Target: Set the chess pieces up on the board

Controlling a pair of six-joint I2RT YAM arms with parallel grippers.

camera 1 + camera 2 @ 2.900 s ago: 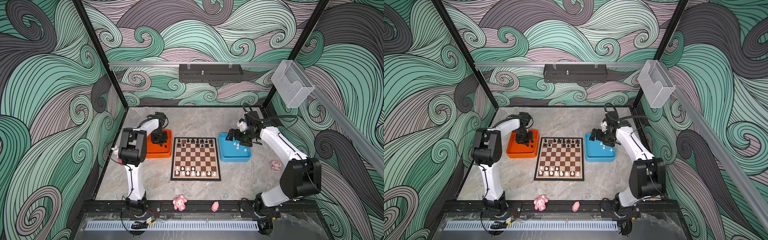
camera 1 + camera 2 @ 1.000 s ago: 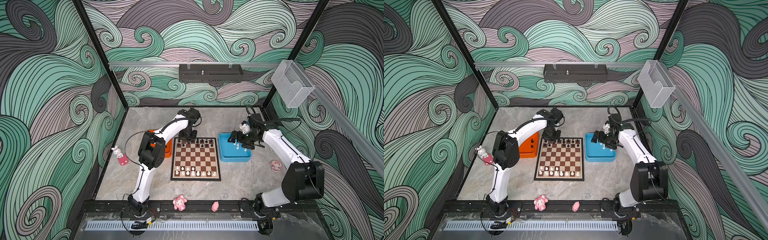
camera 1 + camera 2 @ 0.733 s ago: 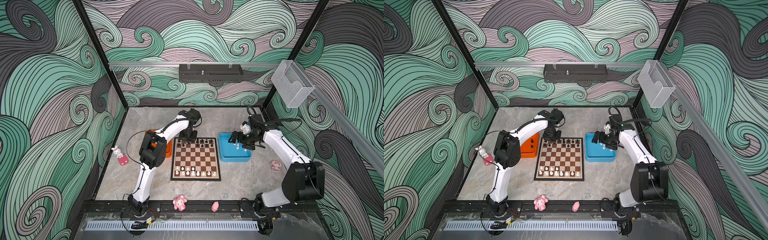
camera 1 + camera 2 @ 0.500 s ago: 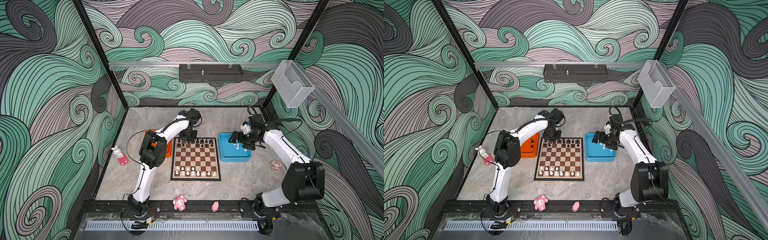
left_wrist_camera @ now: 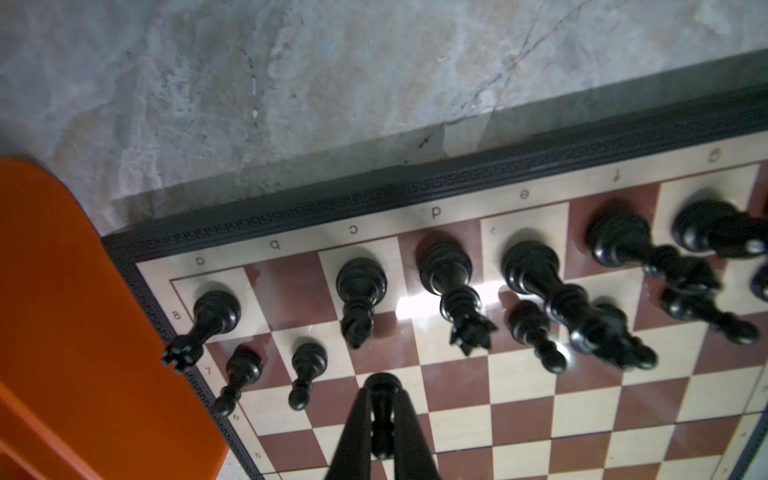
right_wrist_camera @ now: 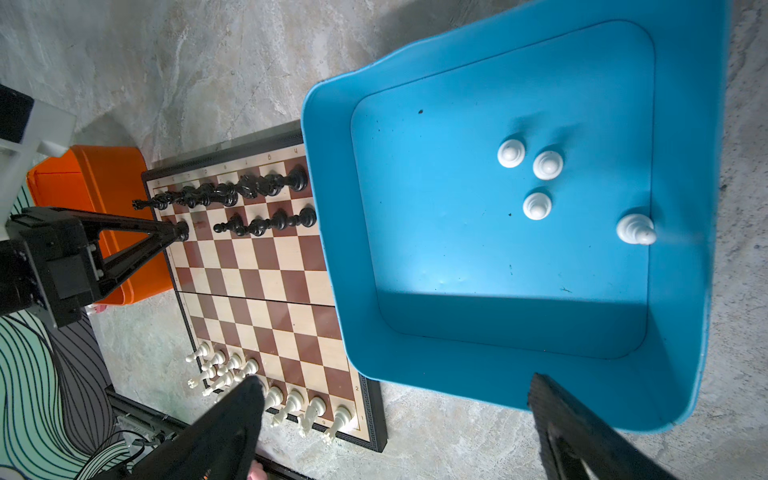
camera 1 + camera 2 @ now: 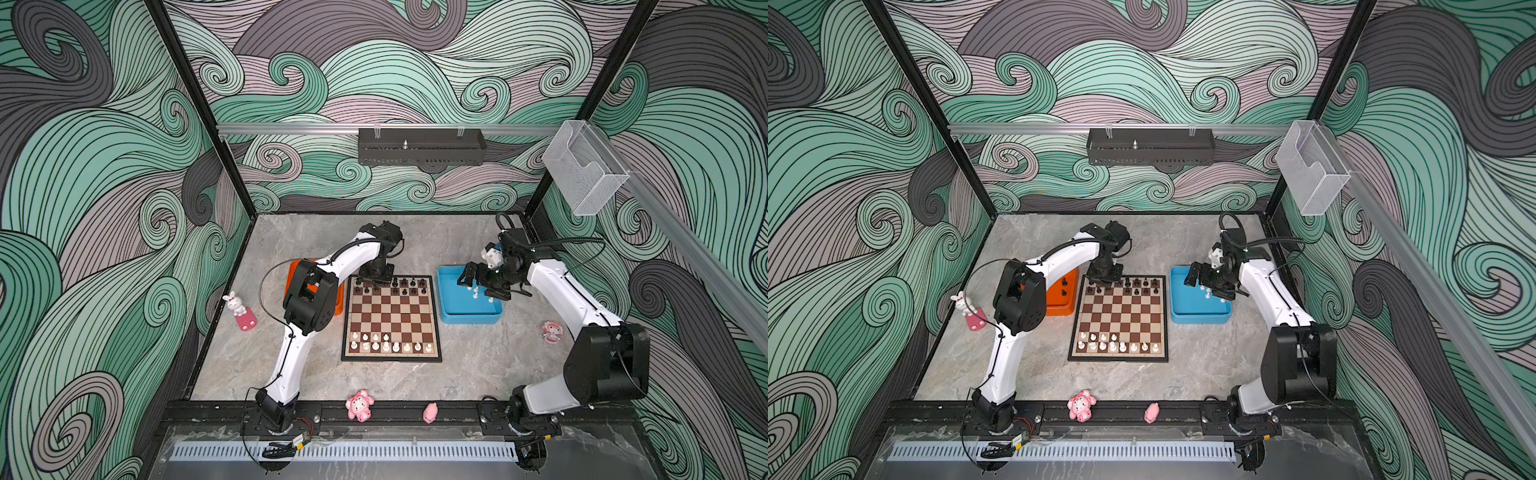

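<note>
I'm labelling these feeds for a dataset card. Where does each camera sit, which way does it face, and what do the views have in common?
Top views: high at the cell's front, looking down and back at the board; left arm and right arm show whole.
Left wrist: above the board's black end, looking down; left gripper shut on a black pawn.
Right wrist: over the blue tray, looking down; right gripper open.
Shared: both wrist views show the orange tray and black pieces.

Across the brown-and-cream checked chessboard [image 7: 390,316], middle ranks lay bare between crowded glossy black chessmen [image 7: 404,283] and white chessmen [image 7: 386,345].
</note>
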